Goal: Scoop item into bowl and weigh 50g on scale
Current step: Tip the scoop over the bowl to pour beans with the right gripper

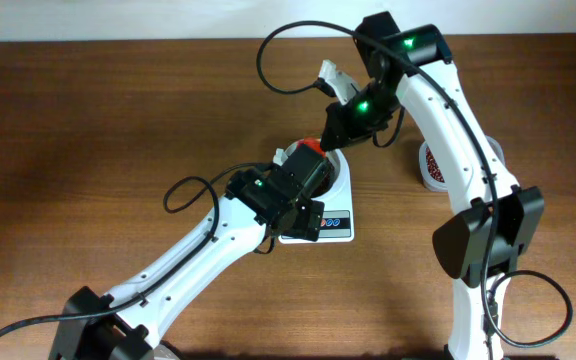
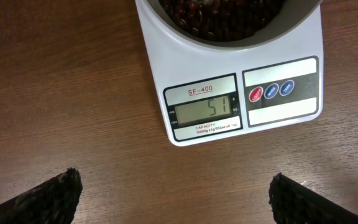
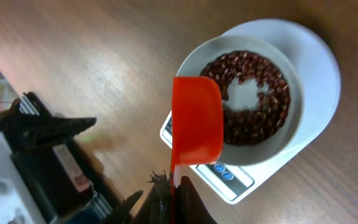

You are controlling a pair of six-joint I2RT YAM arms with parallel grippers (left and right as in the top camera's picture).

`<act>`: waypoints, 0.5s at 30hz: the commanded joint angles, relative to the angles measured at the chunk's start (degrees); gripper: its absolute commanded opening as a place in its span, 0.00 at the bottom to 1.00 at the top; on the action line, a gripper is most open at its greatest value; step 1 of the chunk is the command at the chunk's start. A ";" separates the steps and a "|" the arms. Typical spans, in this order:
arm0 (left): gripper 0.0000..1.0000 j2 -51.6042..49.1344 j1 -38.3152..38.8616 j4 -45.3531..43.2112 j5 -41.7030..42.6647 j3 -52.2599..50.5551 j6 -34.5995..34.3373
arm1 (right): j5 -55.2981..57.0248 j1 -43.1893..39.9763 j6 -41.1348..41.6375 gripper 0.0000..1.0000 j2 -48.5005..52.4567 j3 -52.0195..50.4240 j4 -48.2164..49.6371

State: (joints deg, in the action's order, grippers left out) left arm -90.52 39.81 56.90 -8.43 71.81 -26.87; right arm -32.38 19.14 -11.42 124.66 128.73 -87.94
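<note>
The white scale (image 2: 284, 109) lies on the wooden table, and its display (image 2: 205, 109) reads 51. On it stands the white bowl (image 3: 246, 94) with red-brown beans (image 3: 263, 74) in a ring around its bare middle. My right gripper (image 3: 178, 199) is shut on the handle of a red scoop (image 3: 196, 118), which hovers over the bowl's left rim; no beans show on it. My left gripper (image 2: 176, 199) is wide open and holds nothing, just in front of the scale's display. From overhead the scoop (image 1: 311, 147) and both grippers hide most of the bowl.
A container (image 1: 431, 165) with red-brown contents stands to the right of the scale, partly behind the right arm. The left arm (image 3: 42, 162) fills the left side of the right wrist view, close to the scale. Bare wooden table surrounds the scale.
</note>
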 commanded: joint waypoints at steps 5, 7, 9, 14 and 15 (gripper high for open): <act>0.99 0.24 0.17 -0.07 -0.61 -0.33 -0.28 | 1.42 0.37 -0.74 0.04 -0.52 -7.02 5.99; 0.99 0.24 0.17 -0.07 -0.61 -0.33 -0.28 | 3.04 0.37 -0.74 0.04 -0.52 -8.07 7.39; 0.99 0.24 0.17 -0.09 -0.61 -0.33 -0.28 | 5.09 0.37 -0.76 0.04 -0.52 -8.52 9.16; 0.99 0.24 0.17 -0.07 -0.61 -0.33 -0.28 | 9.09 0.39 -0.74 0.04 -0.52 -9.44 10.54; 0.99 0.24 0.17 -0.09 -0.61 -0.33 -0.28 | 9.09 0.42 -0.74 0.04 -0.55 -10.01 10.93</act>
State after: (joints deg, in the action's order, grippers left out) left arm -90.54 39.81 56.90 -8.43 71.81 -26.87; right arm -24.88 19.18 -12.01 124.68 120.20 -77.84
